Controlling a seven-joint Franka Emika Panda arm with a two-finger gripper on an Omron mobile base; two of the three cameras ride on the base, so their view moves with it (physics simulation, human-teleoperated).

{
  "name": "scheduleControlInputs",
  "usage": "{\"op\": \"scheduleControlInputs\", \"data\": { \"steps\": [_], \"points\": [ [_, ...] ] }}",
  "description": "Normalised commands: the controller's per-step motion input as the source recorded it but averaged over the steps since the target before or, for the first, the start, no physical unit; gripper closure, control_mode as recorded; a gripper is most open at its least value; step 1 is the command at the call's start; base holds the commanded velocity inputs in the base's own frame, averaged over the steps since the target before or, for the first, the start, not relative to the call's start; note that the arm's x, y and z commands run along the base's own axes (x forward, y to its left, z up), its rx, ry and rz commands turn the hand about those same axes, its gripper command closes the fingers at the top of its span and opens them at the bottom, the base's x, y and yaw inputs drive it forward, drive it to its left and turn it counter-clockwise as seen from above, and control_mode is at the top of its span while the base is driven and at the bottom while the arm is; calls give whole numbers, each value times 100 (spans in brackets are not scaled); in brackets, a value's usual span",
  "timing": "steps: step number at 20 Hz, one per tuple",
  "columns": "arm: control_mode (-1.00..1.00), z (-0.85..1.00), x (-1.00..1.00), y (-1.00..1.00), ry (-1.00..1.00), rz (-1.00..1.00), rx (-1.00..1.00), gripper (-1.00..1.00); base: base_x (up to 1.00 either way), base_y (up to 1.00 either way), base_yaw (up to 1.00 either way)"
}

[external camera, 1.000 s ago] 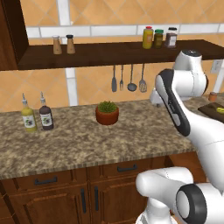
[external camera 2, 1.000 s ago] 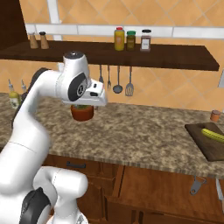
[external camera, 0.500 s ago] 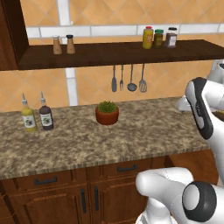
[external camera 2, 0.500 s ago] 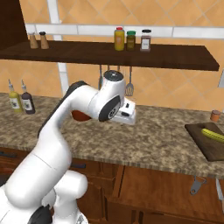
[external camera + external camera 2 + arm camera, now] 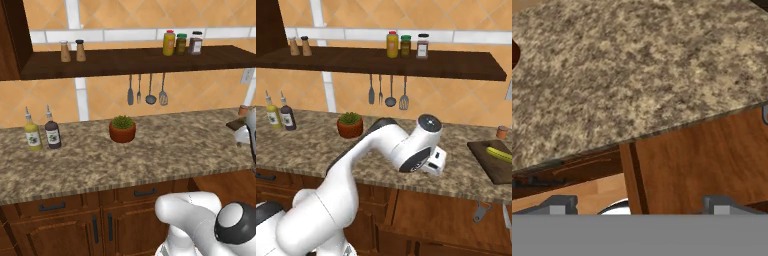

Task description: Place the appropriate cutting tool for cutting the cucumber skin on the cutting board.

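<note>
Two bottles stand first on my list: a yellow-green bottle (image 5: 33, 135) and a dark bottle (image 5: 52, 133), upright and just beside each other at the left of the granite tabletop (image 5: 165, 145). Near the middle of the tabletop sits a terracotta plant pot (image 5: 122, 129) with a small green plant. On the wall above I see a long dark shelf (image 5: 140, 60) carrying two shakers (image 5: 71, 51) at its left and three jars (image 5: 181, 42) toward its right. Below the shelf hang four utensils (image 5: 146, 90) on the tiled wall.

At the far right of the tabletop, in the right base view, lies the cutting board (image 5: 496, 167), a flat dark brown slab, with a cucumber (image 5: 499, 154) resting on it. A small orange cup (image 5: 501, 132) stands just behind the board.

My arm reaches forward across the front edge of the tabletop, its hand low over the edge, well apart from the board. In the hand view the end effector (image 5: 637, 206) shows both fingertips (image 5: 558, 205) set far apart, released, with nothing between them; beneath it I see the tabletop edge and a wooden cabinet front (image 5: 702, 160).

Below the right end of the tabletop, a grey object (image 5: 481, 212) lies in the open drawer; I cannot tell what it is.
</note>
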Motion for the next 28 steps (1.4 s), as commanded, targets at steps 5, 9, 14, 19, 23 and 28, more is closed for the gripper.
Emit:
{"op": "scheduleControlInputs", "data": {
  "steps": [5,9,14,19,23,28],
  "points": [
    [-100,-40,-46,-82,1,0,1,-100,0,0,0],
    [-100,-50,-55,-75,0,0,0,-100,0,0,0],
    [-100,-52,-19,-43,1,0,0,-100,0,0,0],
    [-100,-28,0,-15,19,0,-3,-100,0,0,0],
    [-100,-25,0,-23,23,0,-4,-100,0,0,0],
    [-100,-47,-8,-40,3,0,0,-100,0,0,0]
  ]
}}
